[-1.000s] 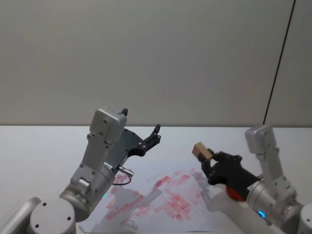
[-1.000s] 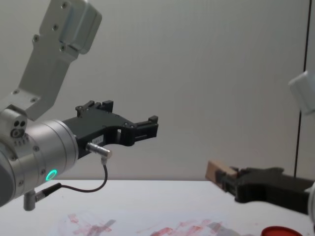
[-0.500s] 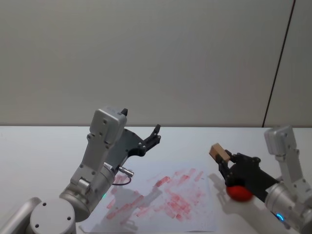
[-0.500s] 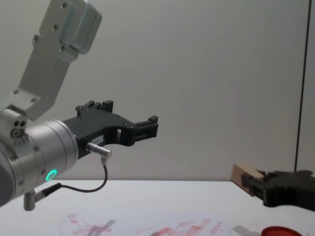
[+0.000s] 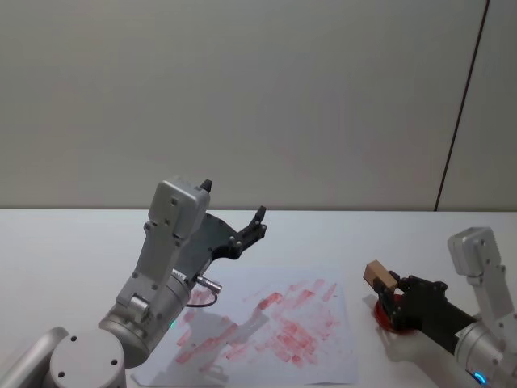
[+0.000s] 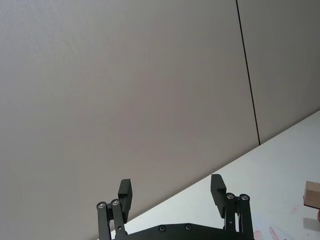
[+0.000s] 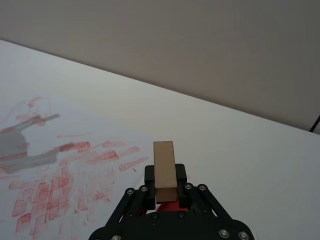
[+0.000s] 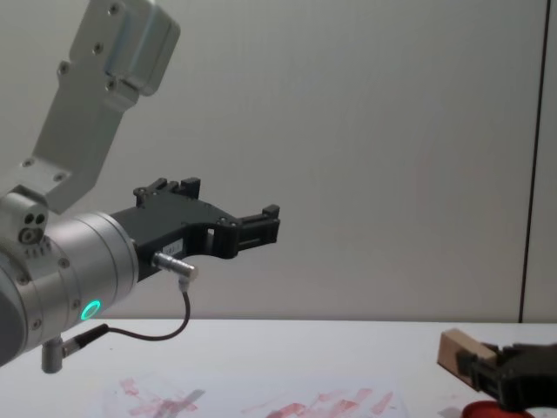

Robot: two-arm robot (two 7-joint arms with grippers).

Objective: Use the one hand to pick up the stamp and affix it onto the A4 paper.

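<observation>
The stamp [image 5: 376, 275], a light-tan wooden block, is held in my right gripper [image 5: 387, 290], which is shut on it. It hangs low just above the red ink pad [image 5: 384, 318], to the right of the A4 paper [image 5: 266, 327]. The paper is white, smeared with red prints, and lies flat on the table. In the right wrist view the stamp [image 7: 164, 169] stands upright between the jaws, with the paper [image 7: 60, 175] off to one side. My left gripper [image 5: 257, 221] is open and raised high above the paper's far left part, holding nothing.
The white tabletop [image 5: 65, 242] stretches left and behind the paper. A grey wall [image 5: 242, 97] stands behind the table, with a dark vertical cable [image 5: 462, 105] at the right. A thin cable loops under the left wrist [image 8: 174, 326].
My right gripper has carried the stamp to the right and downward, from over the paper's right edge to just above the red ink pad. The left arm has not moved.
</observation>
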